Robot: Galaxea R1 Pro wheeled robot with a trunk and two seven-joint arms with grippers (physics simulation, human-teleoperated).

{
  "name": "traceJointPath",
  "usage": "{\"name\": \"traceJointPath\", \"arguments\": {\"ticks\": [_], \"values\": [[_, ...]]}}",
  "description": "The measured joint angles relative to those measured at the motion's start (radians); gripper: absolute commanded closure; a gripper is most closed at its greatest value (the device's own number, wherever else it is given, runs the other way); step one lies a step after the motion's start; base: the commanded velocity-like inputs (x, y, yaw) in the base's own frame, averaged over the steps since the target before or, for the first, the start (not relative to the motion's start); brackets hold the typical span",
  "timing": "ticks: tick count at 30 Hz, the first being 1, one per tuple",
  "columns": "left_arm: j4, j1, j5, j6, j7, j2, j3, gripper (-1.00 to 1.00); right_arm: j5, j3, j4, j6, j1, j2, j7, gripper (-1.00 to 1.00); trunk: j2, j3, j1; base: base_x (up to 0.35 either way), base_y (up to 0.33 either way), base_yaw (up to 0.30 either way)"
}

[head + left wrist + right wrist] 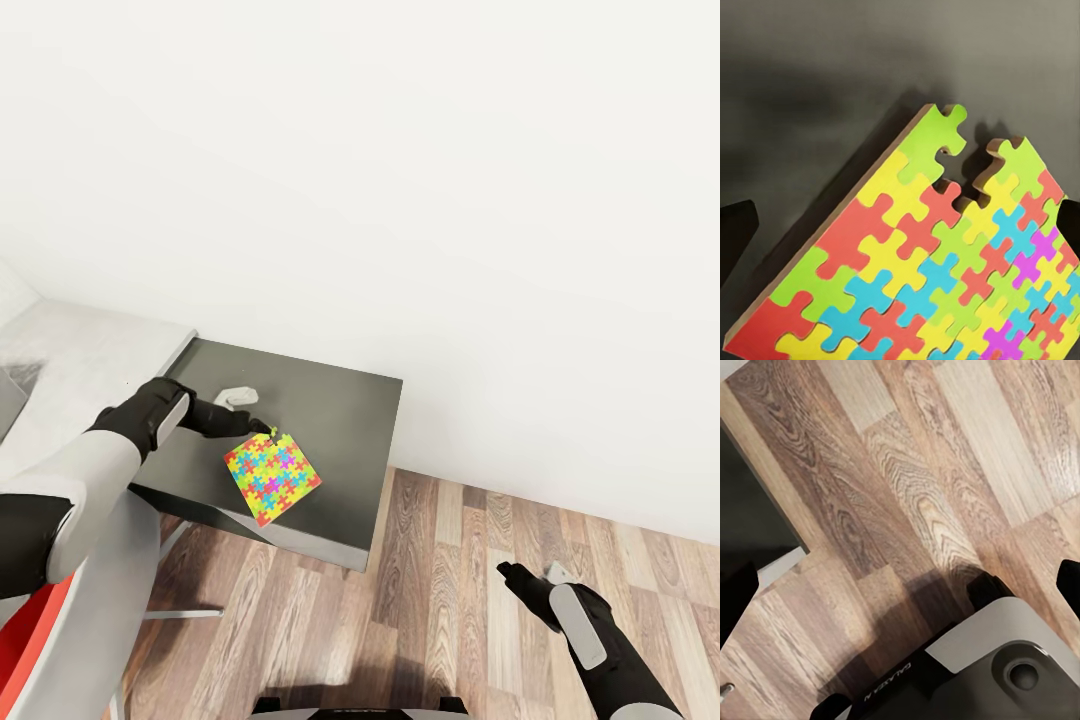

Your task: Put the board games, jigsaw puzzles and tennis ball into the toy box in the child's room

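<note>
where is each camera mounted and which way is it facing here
Head view: on the robot's head, looking forward and down at the dark grey side desk, the white wall and the wood floor; both arms show, with the left claw at the jigsaw puzzle.
Left wrist view: near the left claw, facing the puzzle close up; dark fingertips at the edges.
Right wrist view: near the right claw, facing the floor and the robot's base.
Shared: head and left wrist views both show the puzzle.

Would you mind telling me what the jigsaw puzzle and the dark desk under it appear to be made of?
The jigsaw puzzle looks like thick card or thin wood: a tan raw edge shows under the matte, brightly printed face. The dark grey side desk looks like painted or laminated board, smooth and faintly glossy, with no grain; which one I cannot tell.
</note>
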Motion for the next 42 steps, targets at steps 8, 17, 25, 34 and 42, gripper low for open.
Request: {"name": "traceJointPath", "arguments": {"ticks": [8, 17, 25, 34, 42], "values": [[0.004, 0.007, 0.000, -0.002, -0.001, 0.000, -0.001, -1.00, 0.000, 0.000, 0.000, 0.000, 0.000, 0.000, 0.001, -1.00, 0.000, 0.000, 0.000, 0.000, 0.000, 0.000], [0.009, 0.013, 0.001, -0.006, -0.017, 0.002, -0.001, -1.00, 0.000, 0.000, 0.000, 0.000, 0.000, -0.001, 0.001, -1.00, 0.000, 0.000, 0.000, 0.000, 0.000, 0.000], [0.009, 0.018, 0.001, -0.009, -0.054, 0.002, -0.001, -1.00, 0.000, 0.000, 0.000, 0.000, 0.000, -0.002, 0.001, -1.00, 0.000, 0.000, 0.000, 0.000, 0.000, 0.000], [0.009, 0.025, 0.000, -0.010, -0.080, 0.001, -0.002, -1.00, 0.000, 0.000, 0.000, 0.000, 0.000, -0.001, 0.001, -1.00, 0.000, 0.000, 0.000, 0.000, -0.037, 0.000], [0.009, 0.025, 0.000, -0.010, -0.081, 0.002, -0.002, -1.00, 0.000, 0.000, 0.000, 0.000, 0.000, 0.000, 0.001, -1.00, 0.000, 0.000, 0.000, -0.005, -0.040, 0.000]]}}
